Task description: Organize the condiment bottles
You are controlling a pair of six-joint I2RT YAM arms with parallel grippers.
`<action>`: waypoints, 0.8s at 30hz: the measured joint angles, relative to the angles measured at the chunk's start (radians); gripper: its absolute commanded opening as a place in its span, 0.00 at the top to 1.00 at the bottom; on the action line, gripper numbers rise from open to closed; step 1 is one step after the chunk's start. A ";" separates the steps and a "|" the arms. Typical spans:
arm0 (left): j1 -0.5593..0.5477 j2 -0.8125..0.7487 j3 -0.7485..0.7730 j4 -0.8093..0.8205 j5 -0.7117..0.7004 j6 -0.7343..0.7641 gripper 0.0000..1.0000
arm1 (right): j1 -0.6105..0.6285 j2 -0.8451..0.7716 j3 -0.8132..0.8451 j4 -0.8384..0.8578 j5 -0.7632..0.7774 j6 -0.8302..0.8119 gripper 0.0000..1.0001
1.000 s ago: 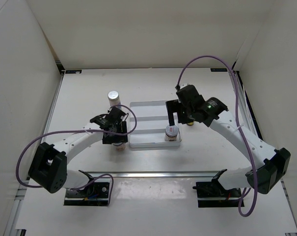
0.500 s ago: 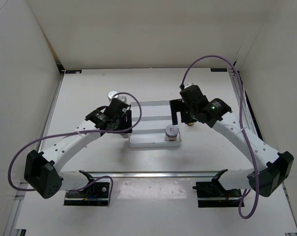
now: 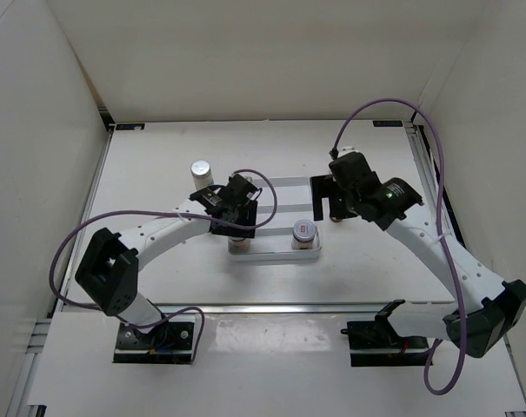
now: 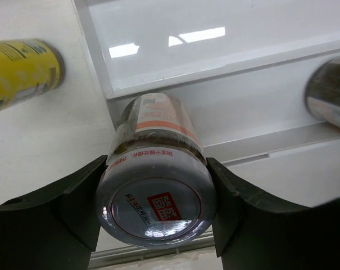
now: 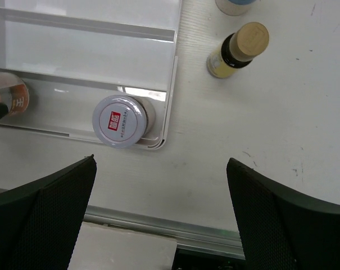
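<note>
My left gripper (image 3: 234, 224) is shut on a short silver-lidded bottle with a red mark (image 4: 155, 194), at the left end of the front slot of the white ridged tray (image 3: 276, 201). Whether the bottle rests on the tray I cannot tell. The second short bottle (image 3: 305, 233) stands in the tray's front right corner, also in the right wrist view (image 5: 119, 120). My right gripper (image 3: 328, 204) is open and empty above the table, right of the tray. A slim yellow bottle (image 5: 240, 49) stands right of the tray. A tall white silver-capped bottle (image 3: 201, 172) stands left of it.
Another yellow bottle (image 4: 23, 70) shows left of the tray in the left wrist view. A pale bottle top (image 5: 236, 4) shows at the upper edge of the right wrist view. A metal rail (image 3: 271, 306) runs along the table's near edge. White walls enclose the table.
My left gripper has carried the short bottle rightward from beside the tray to the tray's front left slot. My right gripper has drawn a little to the right, away from the tray.
</note>
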 measured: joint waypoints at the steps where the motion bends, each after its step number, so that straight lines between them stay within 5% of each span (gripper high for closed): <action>1: 0.000 0.013 -0.011 0.003 0.003 0.000 0.52 | -0.002 -0.009 -0.006 -0.003 0.005 0.000 0.00; 7: 0.000 0.037 -0.026 0.012 0.023 -0.006 0.35 | -0.020 -0.031 -0.025 -0.018 0.029 0.000 0.00; 12: 0.000 0.039 -0.026 0.034 0.044 -0.012 0.00 | -0.076 -0.025 -0.024 -0.019 0.033 0.000 0.00; 24: -0.005 -0.070 0.080 -0.029 -0.003 0.007 0.00 | -0.337 0.102 0.003 -0.002 -0.080 -0.038 0.00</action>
